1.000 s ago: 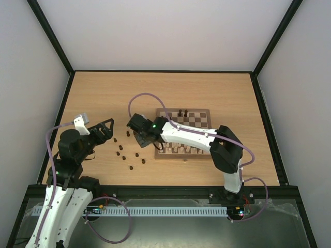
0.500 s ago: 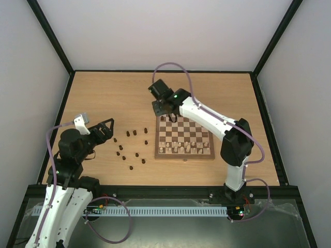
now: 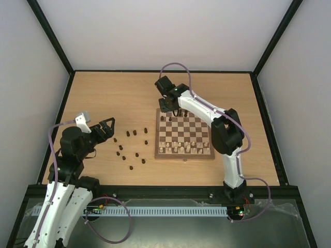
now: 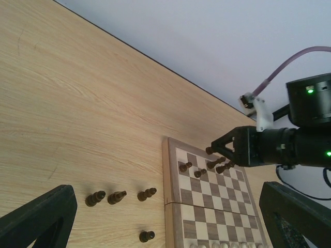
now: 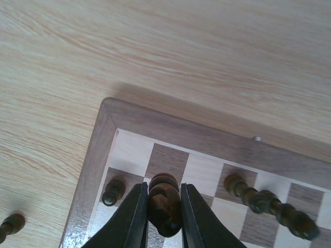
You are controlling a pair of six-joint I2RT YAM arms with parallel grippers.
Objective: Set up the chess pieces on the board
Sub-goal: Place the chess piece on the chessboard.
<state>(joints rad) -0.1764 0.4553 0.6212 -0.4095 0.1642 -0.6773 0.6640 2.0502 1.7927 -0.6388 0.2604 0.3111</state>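
1. The right gripper (image 3: 164, 106) is reaching over the far-left corner of the board (image 3: 183, 156), with its arm stretching across the table (image 3: 103, 93)
2. In the right wrist view its fingers (image 5: 135, 217) are closing narrowly on a dark piece (image 5: 164, 202), pinching it from both sides
3. The held piece is hanging over the squares by the board's far-left corner (image 5: 98, 155); it's hard to tell whether its base is touching the board
4. Four other dark pieces on the board (image 3: 170, 118) are standing in the far rows; the wrist view shows one just left of the held piece (image 5: 114, 191) and a taller one to its right (image 5: 243, 194)
5. The cream pieces (image 3: 183, 148) are sitting along the near rows
6. The loose dark pieces (image 3: 129, 150) are standing scattered on the table left of the board, apart from each other; some are showing in the left wrist view (image 4: 106, 197)
7. The left gripper (image 3: 110, 129) is hovering near the left side of that scatter, fingers spreading wide and holding nothing; both fingertips (image 4: 36, 217) are framing the left wrist view
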